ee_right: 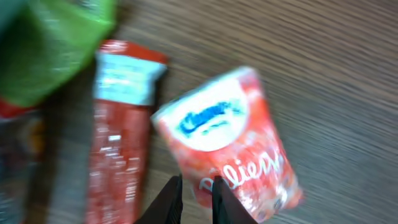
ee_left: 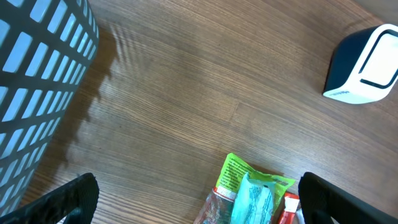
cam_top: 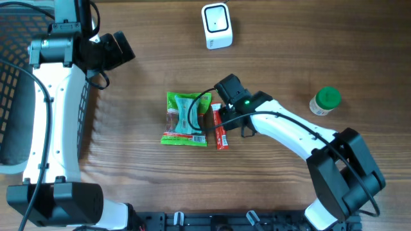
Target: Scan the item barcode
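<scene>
Our right gripper [ee_right: 195,194] pinches the pouch [ee_right: 230,143] at its near edge; the pouch runs 11 to 5 o'clock in the wrist view. Seen from overhead, the scanner [cam_top: 216,25] stands at 12 o'clock from it. The left gripper [ee_left: 199,204] is spread wide and is farther from the pouch.

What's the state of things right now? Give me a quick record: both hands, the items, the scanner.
left hand: open, empty
right hand: fingers nearly together, pinching the red pouch's edge
red pouch: beside the slim red packet, away from the scanner
slim red packet: flat, between pouch and green packet
green packet: flat, mid-table
scanner: far edge, nothing in front of it
bottle: green cap, upright, right side
basket: left edge
</scene>
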### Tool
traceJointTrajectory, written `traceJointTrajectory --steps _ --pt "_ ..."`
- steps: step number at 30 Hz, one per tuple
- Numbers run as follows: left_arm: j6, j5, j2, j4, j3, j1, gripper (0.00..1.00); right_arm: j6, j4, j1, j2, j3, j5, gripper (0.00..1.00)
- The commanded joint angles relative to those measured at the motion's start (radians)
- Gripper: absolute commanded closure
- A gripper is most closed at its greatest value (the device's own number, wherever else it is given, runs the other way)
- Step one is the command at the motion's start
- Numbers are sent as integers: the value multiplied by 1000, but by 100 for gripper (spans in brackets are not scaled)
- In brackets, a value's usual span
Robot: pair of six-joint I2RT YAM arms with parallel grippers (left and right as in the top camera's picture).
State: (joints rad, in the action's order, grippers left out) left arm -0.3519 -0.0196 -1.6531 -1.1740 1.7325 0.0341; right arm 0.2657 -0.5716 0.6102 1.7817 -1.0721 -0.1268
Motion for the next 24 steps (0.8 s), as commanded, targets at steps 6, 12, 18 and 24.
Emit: traceJointTrajectory --steps 6,12,18,24 --pt "15 6 0 2 -2 3 0 26 -13 -30 19 21 -83 82" --pt "16 6 0 3 -2 3 0 21 -17 -33 3 -8 -10 85" --pt "15 6 0 2 -2 3 0 15 -13 -47 -52 -50 -10 84" --pt "16 6 0 2 -3 3 0 15 -3 -59 -48 -32 -5 88"
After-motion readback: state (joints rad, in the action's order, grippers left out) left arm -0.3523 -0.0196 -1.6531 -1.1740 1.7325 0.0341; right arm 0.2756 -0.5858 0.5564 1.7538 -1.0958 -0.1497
